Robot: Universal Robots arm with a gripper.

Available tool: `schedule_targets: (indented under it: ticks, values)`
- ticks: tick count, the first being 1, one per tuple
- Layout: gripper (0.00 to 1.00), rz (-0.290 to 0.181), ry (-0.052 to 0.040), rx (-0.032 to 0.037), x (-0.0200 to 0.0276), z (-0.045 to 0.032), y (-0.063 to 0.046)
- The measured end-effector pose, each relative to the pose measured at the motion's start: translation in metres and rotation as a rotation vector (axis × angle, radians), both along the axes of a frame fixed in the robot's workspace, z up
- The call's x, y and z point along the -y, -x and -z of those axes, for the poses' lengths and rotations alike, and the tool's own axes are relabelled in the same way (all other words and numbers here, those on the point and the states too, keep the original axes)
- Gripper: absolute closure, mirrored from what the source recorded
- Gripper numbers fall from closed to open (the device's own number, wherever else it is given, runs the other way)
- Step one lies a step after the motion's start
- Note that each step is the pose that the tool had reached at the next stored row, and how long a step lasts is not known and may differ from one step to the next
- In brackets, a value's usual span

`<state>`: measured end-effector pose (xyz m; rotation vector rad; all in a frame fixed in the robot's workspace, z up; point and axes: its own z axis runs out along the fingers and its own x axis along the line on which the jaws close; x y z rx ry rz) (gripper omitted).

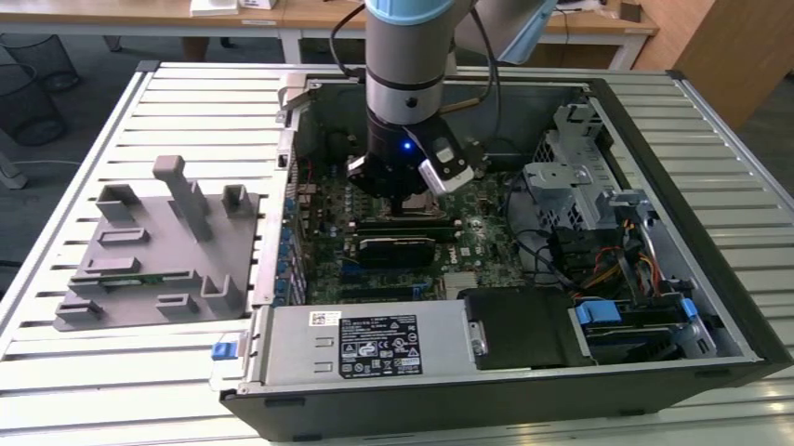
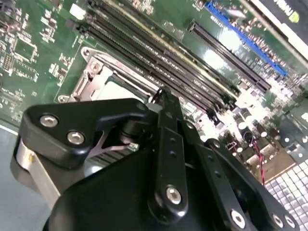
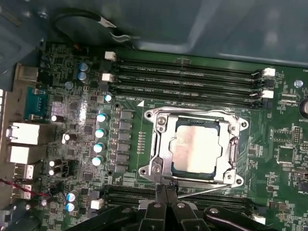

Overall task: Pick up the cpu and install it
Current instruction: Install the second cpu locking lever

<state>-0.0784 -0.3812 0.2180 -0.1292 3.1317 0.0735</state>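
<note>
Cpu [image 3: 196,145] seated in socket frame [image 3: 161,120], just beyond pincer [image 3: 164,190].

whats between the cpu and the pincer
In the first wrist view, the socket's metal frame edge lies between the cpu and the pincer.

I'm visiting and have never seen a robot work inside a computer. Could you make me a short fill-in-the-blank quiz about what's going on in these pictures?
1. The cpu lies flat inside the metal-framed ____ on the motherboard.
2. The gripper sits beside the socket frame, down inside the open computer ____.
3. Most of the long black memory slots next to the socket are ____.
4. In the exterior view, a grey parts holder lies on the slatted table to the case's ____.

Missing words: socket; case; empty; left
</note>
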Motion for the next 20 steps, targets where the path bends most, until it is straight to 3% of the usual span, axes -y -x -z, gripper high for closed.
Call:
schedule_targets:
  ticks: [5, 11, 17, 20]
  values:
    - [0.89, 0.0, -0.0027, -0.0001, 0.0068, 0.001, 0.0001]
    - [0.89, 0.0, -0.01, -0.0001, 0.0071, 0.0042, 0.0042]
    - [0.89, 0.0, -0.0315, -0.0001, 0.0073, 0.0077, 0.0071]
    - [0.89, 0.0, -0.0368, 0.0, 0.0091, 0.0081, 0.0072]
